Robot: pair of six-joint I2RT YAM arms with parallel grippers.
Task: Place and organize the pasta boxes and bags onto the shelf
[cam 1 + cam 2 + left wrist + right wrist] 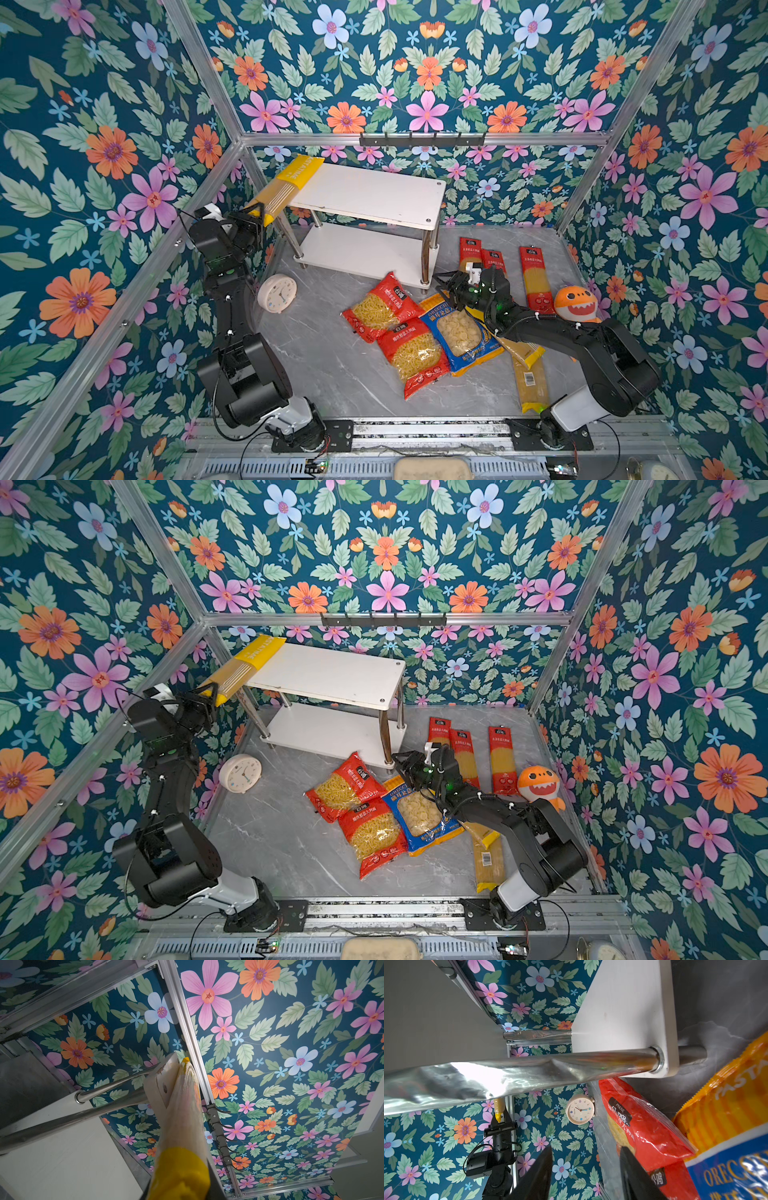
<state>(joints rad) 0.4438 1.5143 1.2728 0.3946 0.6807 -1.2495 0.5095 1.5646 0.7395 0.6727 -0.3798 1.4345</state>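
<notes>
My left gripper (255, 214) pinches the low end of a yellow spaghetti pack (286, 183) propped on the top-board edge of the shelf (374, 195), upper left in a top view, so releasing now could let it slide off, while my right gripper (442, 282) hangs half-spread and empty, right of centre.

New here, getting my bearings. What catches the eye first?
The flowered walls all around. Then the left gripper, shut on a yellow spaghetti pack leaning on the top board of the white shelf. Before the shelf, red bags and a blue bag lie heaped on the grey table.
</notes>
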